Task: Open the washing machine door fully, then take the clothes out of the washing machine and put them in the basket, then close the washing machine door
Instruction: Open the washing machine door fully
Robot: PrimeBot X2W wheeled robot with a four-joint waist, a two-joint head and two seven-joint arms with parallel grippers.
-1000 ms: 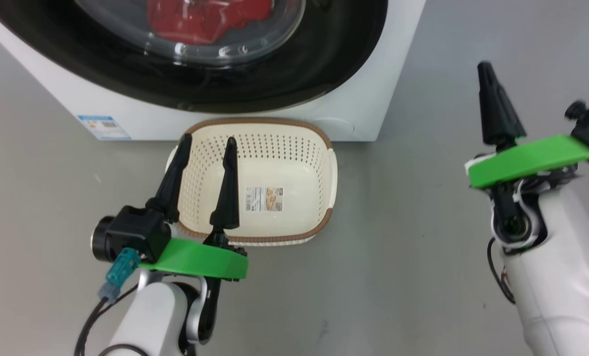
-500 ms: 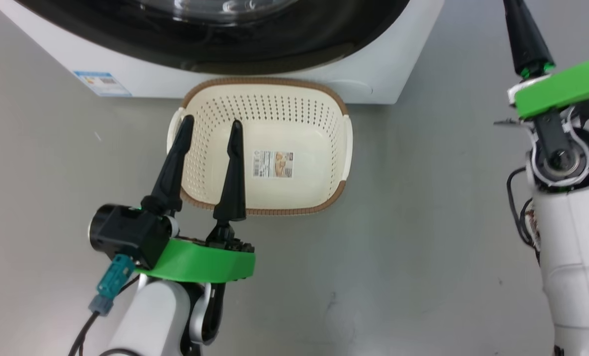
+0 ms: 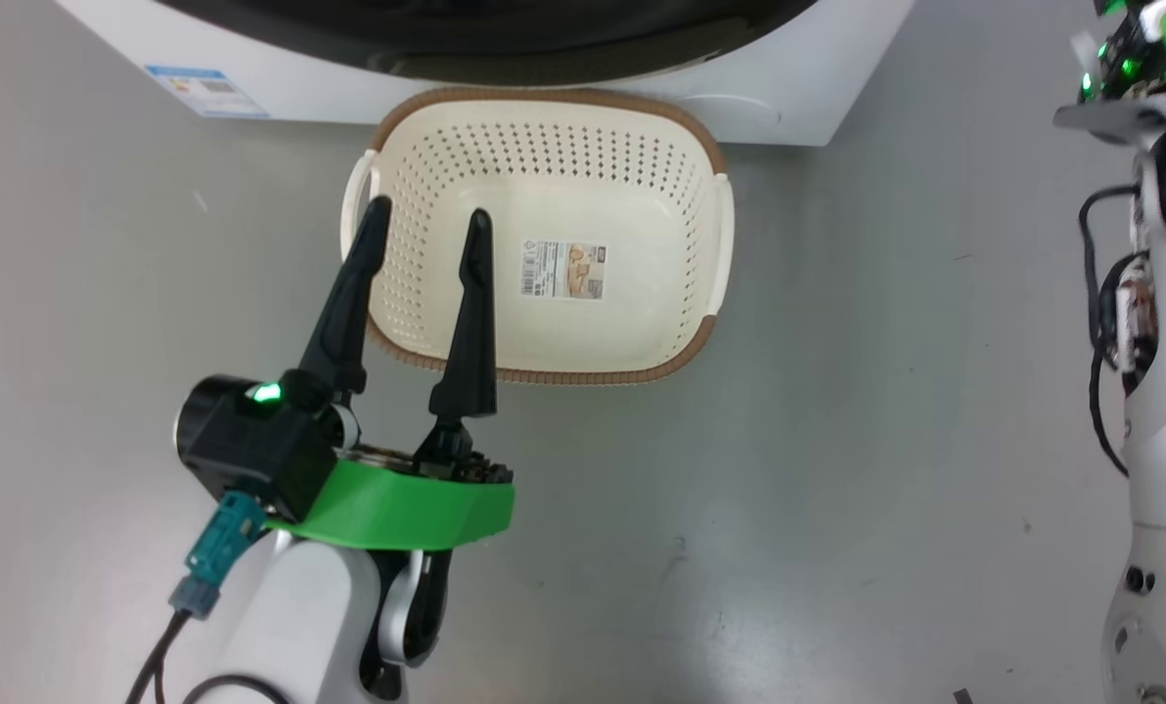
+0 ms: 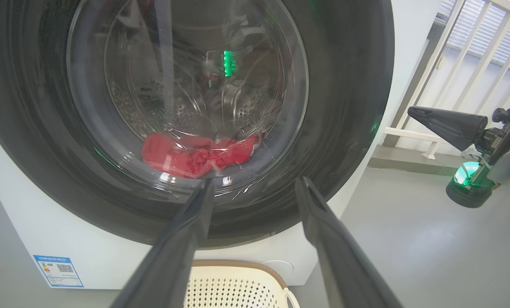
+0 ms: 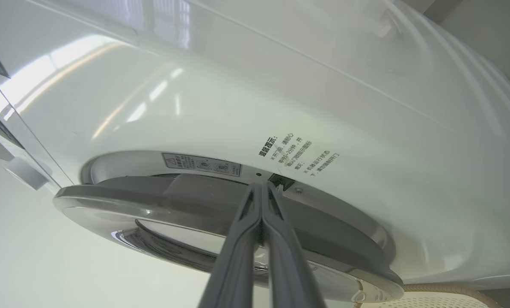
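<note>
Right wrist view: the right claw (image 5: pixel 261 186), pinched shut, noses at the door (image 5: pixel 161 194) rim by the latch, likely to pry it, while the left claw (image 3: pixel 429 211) hovers spread wide over the basket (image 3: pixel 544 94), parked on the floor (image 3: pixel 837 440) below for the red clothes (image 4: pixel 195 156) shut inside.

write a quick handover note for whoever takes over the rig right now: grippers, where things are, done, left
Left gripper: open, empty, above the basket, left side.
Right gripper: shut, empty, tips at the washing machine door edge.
Door covers the drum, not swung open.
Red clothes inside the washing machine, behind the glass.
Basket empty, on the floor before the machine.
Done: nothing yet. Left: open door fully, move clothes to basket, close door.
</note>
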